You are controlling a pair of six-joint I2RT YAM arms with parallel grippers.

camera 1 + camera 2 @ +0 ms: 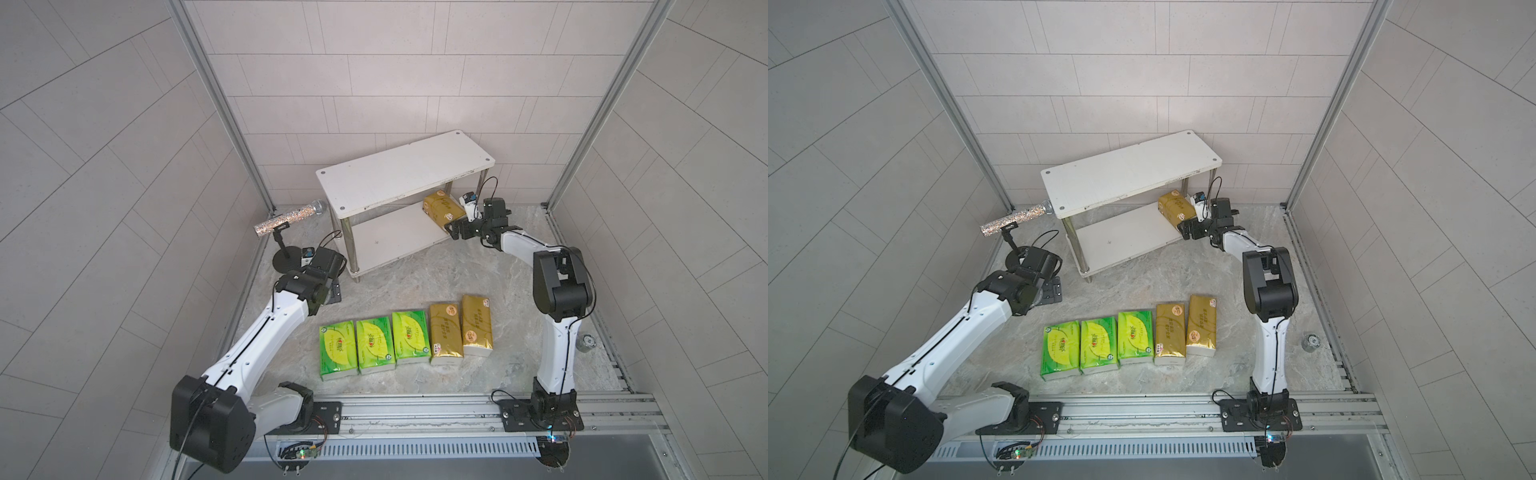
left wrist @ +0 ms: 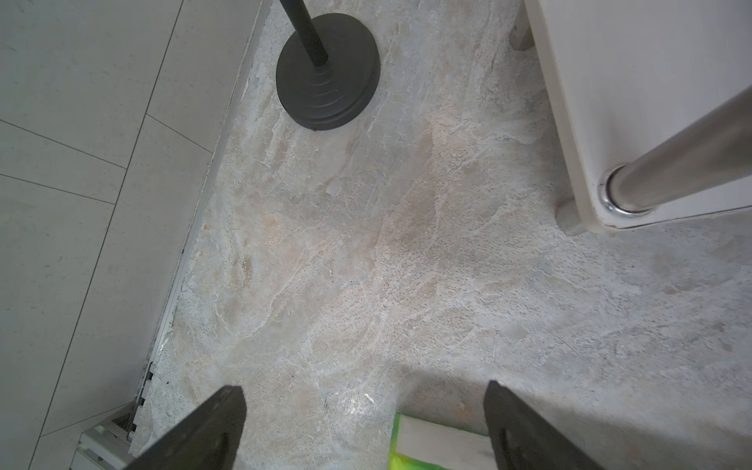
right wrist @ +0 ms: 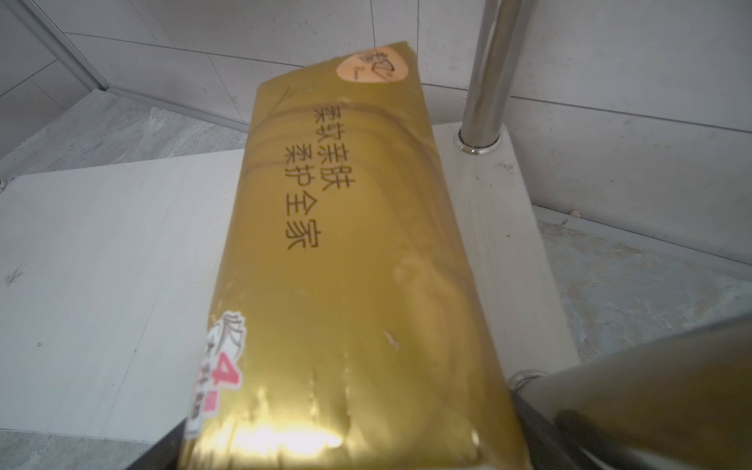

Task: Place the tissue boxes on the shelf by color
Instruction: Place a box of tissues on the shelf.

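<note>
In a top view: one gold pack on the lower board of the shelf, at the end nearest the right arm, with the right end effector at its near end. Cannot tell whether clamped on it or let go. Could drag the soft pack back off the board if withdrawn while pinching the wrap; could also clip the shelf leg beside it. Waiting on the tabletop: three green packs and two more gold ones.

In the left wrist view: left end effector spread wide, empty, above bare tabletop. Just one green corner, cut off at the edge.

In the right wrist view: filled by the gold pack, hiding both fingertips and any contact.
</note>
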